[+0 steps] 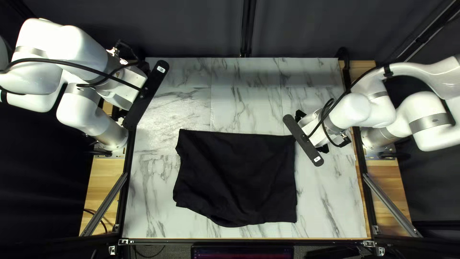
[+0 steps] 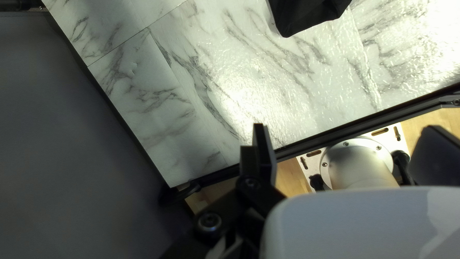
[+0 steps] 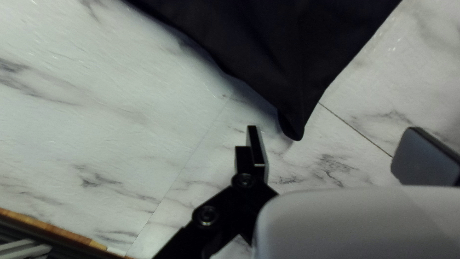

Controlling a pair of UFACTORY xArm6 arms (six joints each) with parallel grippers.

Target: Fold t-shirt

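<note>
While the black t-shirt (image 1: 237, 177) is lying on the bench (image 1: 330, 201), one corner is pointing toward the right end effector (image 1: 311, 131), which is standing open; the left end effector (image 1: 146, 93) is hovering open, well apart from the t-shirt.

Both wrist views cut off the t-shirt (image 1: 237, 177), whose underside is hidden. The top left view's edges crop a screen (image 1: 242, 252) on the t-shirt's near side, the left arm (image 1: 84, 52) to its left and the right arm (image 1: 429, 115) to its right.
</note>
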